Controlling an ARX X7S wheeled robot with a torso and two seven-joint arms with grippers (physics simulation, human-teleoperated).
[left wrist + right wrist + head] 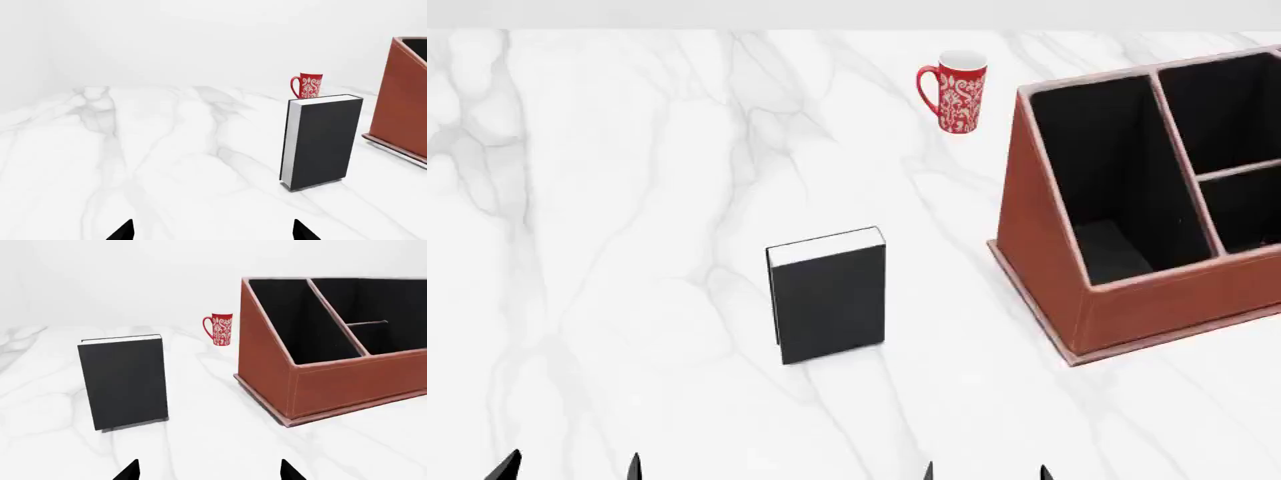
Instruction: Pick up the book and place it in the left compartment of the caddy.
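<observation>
The black book (827,295) stands upright on the white marble table, white page edges on top. It also shows in the left wrist view (323,142) and the right wrist view (123,382). The reddish-brown caddy (1054,270) stands to its right, and its long black-lined left compartment (1108,180) is empty; the caddy also shows in the right wrist view (320,387). My left gripper (567,468) and right gripper (985,472) are open and empty at the near edge, well short of the book. Only their black fingertips show in the wrist views (213,231) (210,470).
A red patterned mug (954,92) stands at the back, behind the book and left of the caddy. The caddy's right side holds shorter compartments (1228,110) split by a crossbar. The caddy's slanted wall (400,110) rises right of the book.
</observation>
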